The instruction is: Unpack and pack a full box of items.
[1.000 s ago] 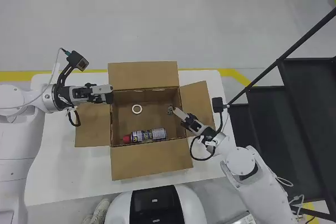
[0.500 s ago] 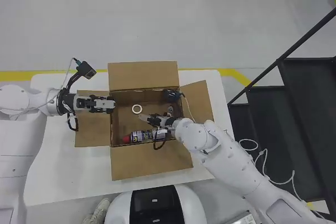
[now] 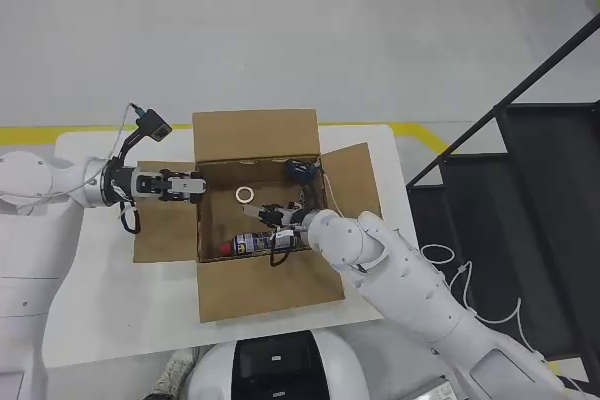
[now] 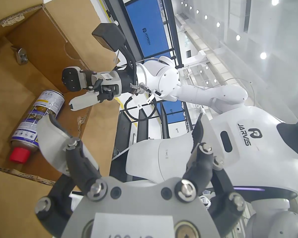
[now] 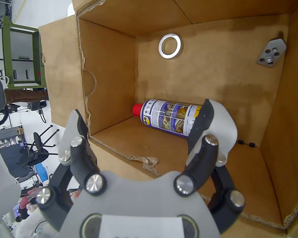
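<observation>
Masking spray can [image 5: 167,118] base: R gripper [image 5: 142,108] finger. L gripper [image 4: 121,118] at box [image 5: 109,70] edge. Both jaws spread.

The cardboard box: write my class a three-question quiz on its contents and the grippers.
1. True or false: the spray can stands upright in the box.
2. The metal ring lies: A on the box floor; B on the table; C in a gripper.
3. Fill in: the right gripper, near the spray can, has its jaws ____.
Key: 1 false; 2 A; 3 open.
</observation>
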Tool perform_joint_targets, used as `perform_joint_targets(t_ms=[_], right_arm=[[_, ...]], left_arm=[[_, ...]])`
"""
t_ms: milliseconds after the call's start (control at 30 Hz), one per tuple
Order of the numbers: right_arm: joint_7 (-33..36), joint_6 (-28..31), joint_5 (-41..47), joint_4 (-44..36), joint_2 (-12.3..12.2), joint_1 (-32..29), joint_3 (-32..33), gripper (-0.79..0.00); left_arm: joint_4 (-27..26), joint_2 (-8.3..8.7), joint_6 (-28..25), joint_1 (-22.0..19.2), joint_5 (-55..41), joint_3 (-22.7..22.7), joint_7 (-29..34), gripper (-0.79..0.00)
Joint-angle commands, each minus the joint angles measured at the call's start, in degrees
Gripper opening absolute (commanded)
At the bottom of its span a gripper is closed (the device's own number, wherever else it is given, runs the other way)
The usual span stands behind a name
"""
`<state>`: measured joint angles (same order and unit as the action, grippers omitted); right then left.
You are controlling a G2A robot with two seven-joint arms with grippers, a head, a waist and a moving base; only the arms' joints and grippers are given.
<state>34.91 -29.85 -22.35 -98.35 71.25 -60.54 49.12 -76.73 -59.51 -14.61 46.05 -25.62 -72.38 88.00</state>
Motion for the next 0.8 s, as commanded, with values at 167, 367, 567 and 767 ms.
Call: perform_joint_targets(t_ms=[167, 367, 567, 767], right_arm=[[0.00, 0.00, 0.00, 0.00, 0.00, 0.00, 0.00, 0.000], [-0.01, 1.10, -1.13, 0.49, 0.00, -0.06, -0.45, 0.000], [10.08, 3.30, -7.84, 4.98, 0.52, 6.68, -4.59, 0.000], [12.22, 6.46, -6.07, 8.30, 2.07, 11.36, -6.61, 0.000]], left_arm=[[-1.24, 0.06, 0.19, 0.17, 1.29, -0.15, -2.36, 0.000], [-1.84, 0.68, -0.80, 3.66, -1.36, -5.21, -12.46, 0.000], [-2.37, 1.07, -2.56, 7.03, -3.51, -7.35, -13.75, 0.000], [-2.37, 1.07, -2.56, 7.03, -3.51, -7.35, -13.75, 0.000]])
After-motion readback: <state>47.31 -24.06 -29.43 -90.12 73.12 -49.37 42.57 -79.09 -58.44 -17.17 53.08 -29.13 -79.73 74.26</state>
